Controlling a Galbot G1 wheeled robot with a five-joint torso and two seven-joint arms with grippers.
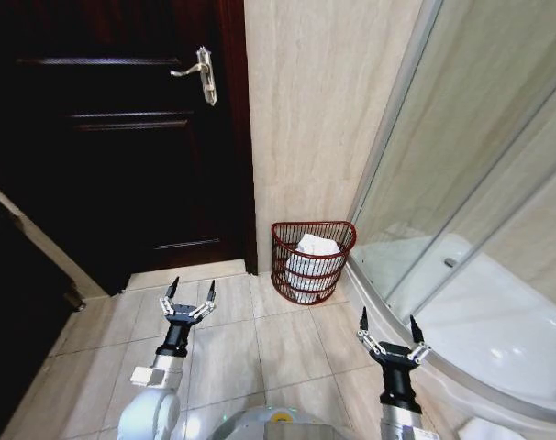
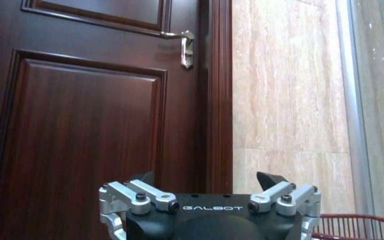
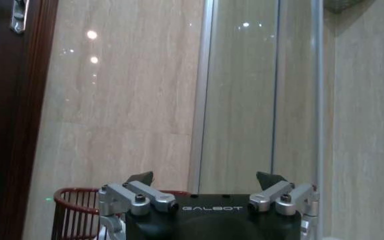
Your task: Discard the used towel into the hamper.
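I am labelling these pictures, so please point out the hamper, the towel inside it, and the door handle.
hamper (image 1: 291,246): head view, on the left side of its red wire wall.
towel (image 1: 316,245): head view, on the white fold lying at the top inside the basket.
door handle (image 1: 204,73): head view, on the metal plate of the lever.

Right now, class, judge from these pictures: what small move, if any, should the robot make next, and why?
Probably none beyond holding back: a white towel already lies in the hamper, and the left claw and right claw hang open and empty over the floor.
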